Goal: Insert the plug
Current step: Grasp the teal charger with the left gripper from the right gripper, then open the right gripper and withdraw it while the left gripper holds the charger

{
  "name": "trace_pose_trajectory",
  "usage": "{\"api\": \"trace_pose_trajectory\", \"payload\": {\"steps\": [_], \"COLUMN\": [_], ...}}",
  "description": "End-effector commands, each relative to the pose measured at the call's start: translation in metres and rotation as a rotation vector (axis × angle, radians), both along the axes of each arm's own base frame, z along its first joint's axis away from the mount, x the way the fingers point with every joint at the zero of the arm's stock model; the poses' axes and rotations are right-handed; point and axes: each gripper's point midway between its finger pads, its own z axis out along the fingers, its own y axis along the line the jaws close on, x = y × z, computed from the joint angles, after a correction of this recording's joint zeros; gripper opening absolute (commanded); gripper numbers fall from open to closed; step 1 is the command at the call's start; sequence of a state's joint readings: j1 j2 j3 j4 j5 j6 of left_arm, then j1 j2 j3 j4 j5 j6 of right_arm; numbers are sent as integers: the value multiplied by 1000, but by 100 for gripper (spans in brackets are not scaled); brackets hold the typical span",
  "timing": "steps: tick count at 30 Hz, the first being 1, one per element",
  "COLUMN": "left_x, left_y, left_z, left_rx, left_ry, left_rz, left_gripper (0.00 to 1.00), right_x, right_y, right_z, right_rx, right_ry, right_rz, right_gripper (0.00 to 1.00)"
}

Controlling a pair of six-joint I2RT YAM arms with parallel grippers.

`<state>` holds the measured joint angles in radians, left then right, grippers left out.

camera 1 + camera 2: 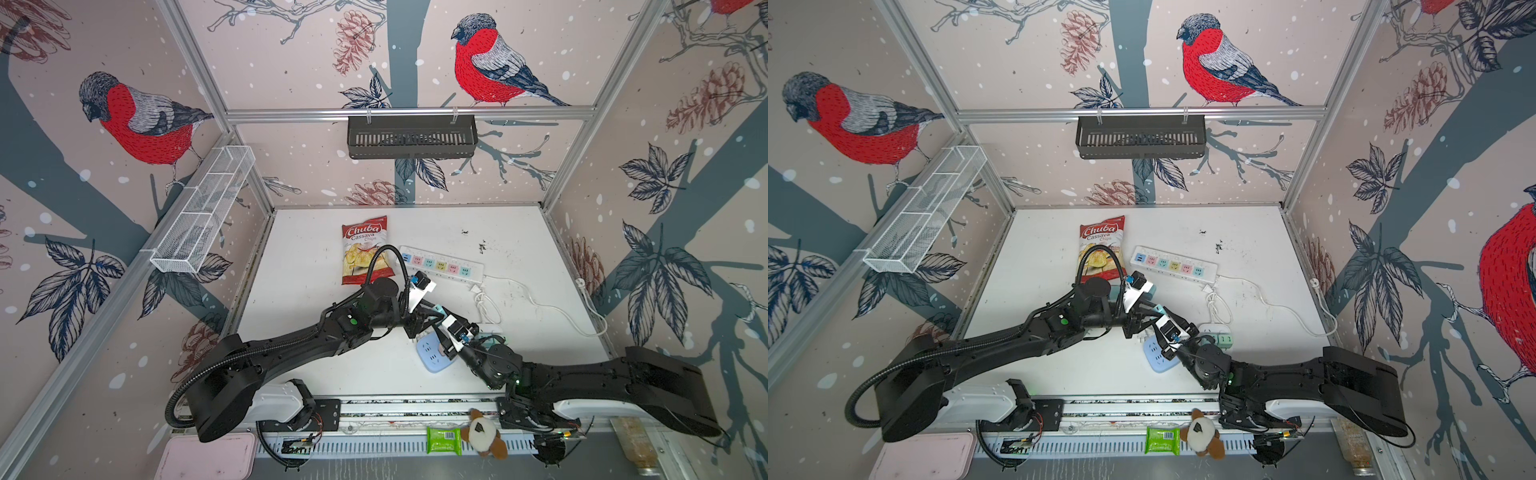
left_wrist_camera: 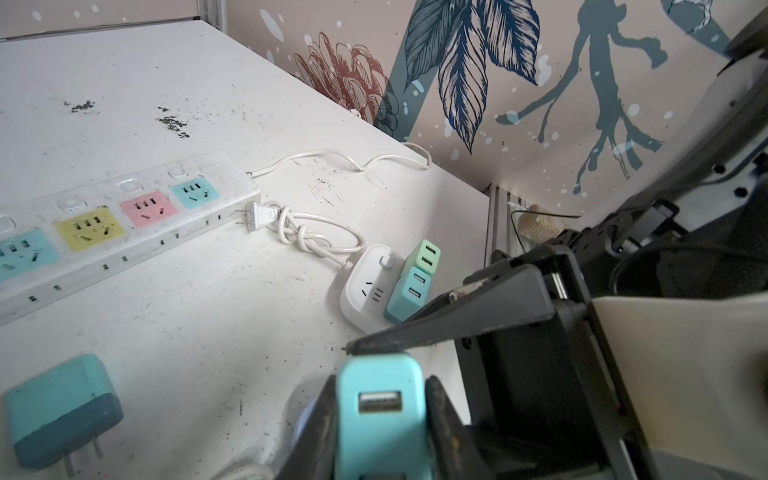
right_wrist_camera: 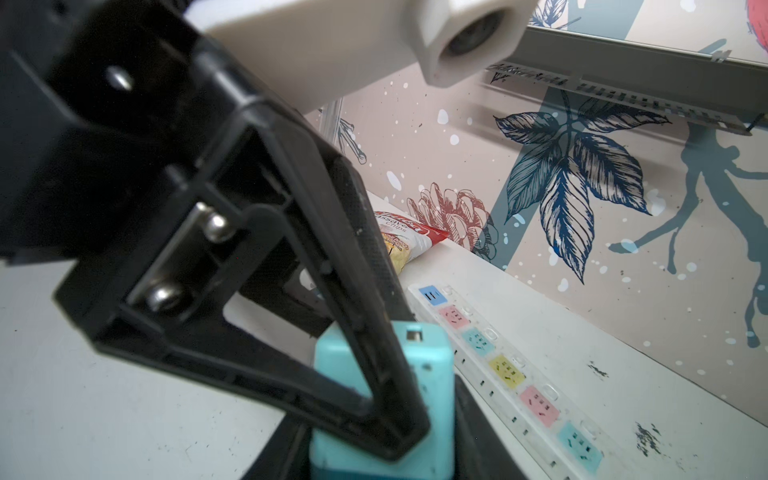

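L gripper [image 2: 379,419] was clamped tight on the teal plug [image 2: 376,374], R gripper [image 3: 376,444] pinching the same plug, mid-air over the table [image 1: 519,232], front-centre. We judged it light, rigid, slick: hold flat sides, leave prong end free. Patterned walls [image 1: 291,166] boxed us in; table white, scuffed, flat; power strip [image 1: 440,264] lay beyond.

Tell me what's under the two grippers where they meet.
A pale blue socket block lies on the table there, several holes showing. Part of it is covered by the right gripper, which with the left gripper holds a teal plug.
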<state>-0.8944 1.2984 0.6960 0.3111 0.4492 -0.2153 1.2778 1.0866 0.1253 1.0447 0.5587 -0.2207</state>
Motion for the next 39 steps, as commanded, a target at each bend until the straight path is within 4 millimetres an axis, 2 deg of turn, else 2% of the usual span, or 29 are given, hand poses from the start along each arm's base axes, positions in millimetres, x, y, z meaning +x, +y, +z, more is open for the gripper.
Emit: {"api": "trace_pose_trajectory", "payload": {"steps": [1, 2, 3, 4, 6, 8, 10, 13, 17, 21, 23, 27, 32, 39], "left_x": [-4, -4, -4, -4, -2, 1, 9, 23, 41, 40, 33, 28, 30, 30], "left_y": [1, 1, 2, 3, 8, 15, 25, 48, 90, 117, 118, 111, 96, 83], "left_z": [-2, -1, 0, 2, 7, 12, 19, 29, 39, 53, 58, 60, 49, 40], "left_rx": [17, 15, 13, 9, -3, -14, -14, -21, -34, -70, -95, -104, -46, -11], "left_ry": [-31, -33, -37, -43, -65, -87, -120, -185, -282, -375, -433, -433, -392, -361], "left_rz": [-33, -33, -30, -25, -1, 45, 117, 261, 491, 579, 545, 502, 447, 391], "left_gripper": [4, 0, 0, 0, 0, 0, 0, 0, 0, 0, 0, 0, 0, 0], "right_x": [-5, -4, -3, -2, 0, 3, 8, 14, 22, 28, 33, 49, 73, 96], "right_y": [7, 8, 8, 8, 9, 10, 6, 0, -12, -30, -42, -72, -104, -130], "right_z": [24, 24, 23, 23, 21, 19, 17, 15, 14, 18, 20, 16, -2, -30], "right_rx": [100, 97, 97, 95, 88, 68, 57, 55, 80, 144, 192, 267, 286, 226], "right_ry": [-17, -13, -6, 0, 19, 39, 50, 66, 86, 113, 129, 188, 269, 348], "right_rz": [40, 36, 29, 21, 7, -10, -47, -84, -116, -133, -154, -234, -352, -515], "right_gripper": [7, 10, 16, 25, 55, 71, 100, 100, 100, 100, 100, 100, 100, 100]}}
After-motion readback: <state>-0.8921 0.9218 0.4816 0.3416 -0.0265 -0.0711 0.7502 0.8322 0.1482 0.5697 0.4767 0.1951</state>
